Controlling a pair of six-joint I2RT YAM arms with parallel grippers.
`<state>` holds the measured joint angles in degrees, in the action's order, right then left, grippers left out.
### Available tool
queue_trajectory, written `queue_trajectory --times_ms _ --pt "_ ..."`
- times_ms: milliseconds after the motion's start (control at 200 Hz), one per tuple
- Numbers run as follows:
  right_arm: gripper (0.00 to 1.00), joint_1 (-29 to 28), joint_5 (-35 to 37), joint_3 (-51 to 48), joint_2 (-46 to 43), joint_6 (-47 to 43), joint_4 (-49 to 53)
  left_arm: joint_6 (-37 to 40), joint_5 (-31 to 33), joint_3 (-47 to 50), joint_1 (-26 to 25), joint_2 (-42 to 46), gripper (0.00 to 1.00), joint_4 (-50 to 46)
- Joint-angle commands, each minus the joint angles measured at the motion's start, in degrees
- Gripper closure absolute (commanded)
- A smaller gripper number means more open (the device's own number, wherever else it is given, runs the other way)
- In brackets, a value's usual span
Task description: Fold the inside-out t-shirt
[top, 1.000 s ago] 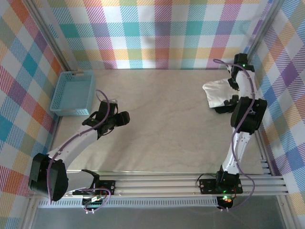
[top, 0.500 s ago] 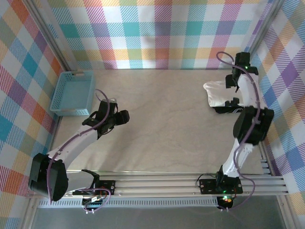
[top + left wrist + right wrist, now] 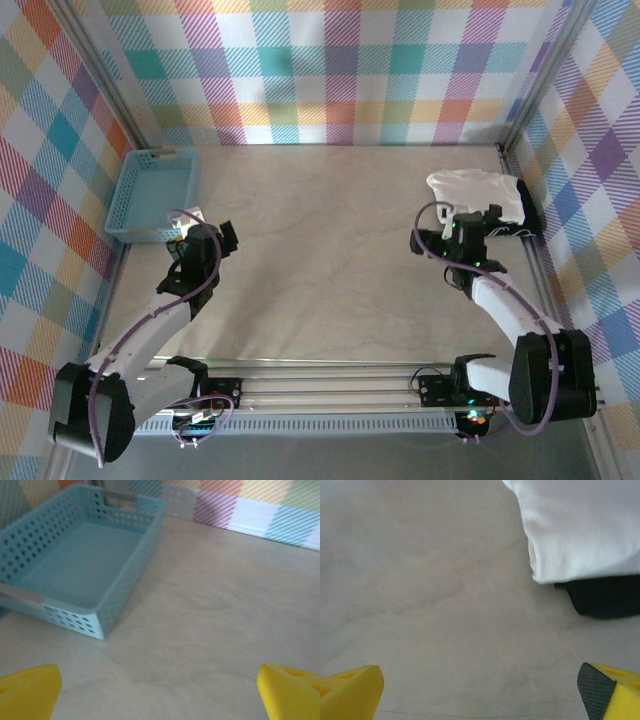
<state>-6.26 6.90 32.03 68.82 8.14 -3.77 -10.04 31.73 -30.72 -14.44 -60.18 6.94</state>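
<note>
Right gripper (image 3: pixel 480 692) has left the t-shirt (image 3: pixel 580 525)

I can read no lettering, label, brand or number: not on the blue basket (image 3: pixel 129 575) ahead-left of my left tool (image 3: pixel 160 694), nor on the inside-out t-shirt (image 3: pixel 580 525) ahead-right of my right tool (image 3: pixel 480 694) (both plain).

Soft white cloth, smooth, with a small shine: the inside-out t-shirt (image 3: pixel 575 525), ahead-right of the right gripper (image 3: pixel 480 692). Under its edge, dull black cloth (image 3: pixel 602 597). Looks like pale matt stone: the table (image 3: pixel 215 605). Smooth blue plastic full of holes: the basket (image 3: pixel 127 575), ahead-left of the left gripper (image 3: pixel 160 692). Matt yellow pads (image 3: pixel 27 692) on its fingers.
</note>
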Motion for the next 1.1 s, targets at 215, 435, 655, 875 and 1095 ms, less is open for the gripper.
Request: queue_trajectory --times_ms 215,435,655,875,1095 --pt "0.00 0.82 7.15 -7.51 16.80 -8.10 -40.92 7.72 -7.67 5.81 7.45 -20.45 0.00 30.88" --pt "0.00 2.53 3.37 -10.37 17.08 -7.15 -45.67 10.26 -16.36 3.49 8.21 -27.51 0.00 32.58" --pt "0.00 3.49 2.29 -10.05 19.10 -6.53 -46.93 12.10 -27.62 5.56 10.30 -29.27 0.00 37.10" --pt "0.00 3.54 2.07 -9.93 19.10 -6.56 -46.43 11.90 -27.71 6.35 10.83 -29.59 0.00 38.84" --pt "0.00 3.55 1.82 -9.62 19.27 -6.56 -46.19 11.94 -27.71 6.44 10.77 -29.54 0.00 38.99"
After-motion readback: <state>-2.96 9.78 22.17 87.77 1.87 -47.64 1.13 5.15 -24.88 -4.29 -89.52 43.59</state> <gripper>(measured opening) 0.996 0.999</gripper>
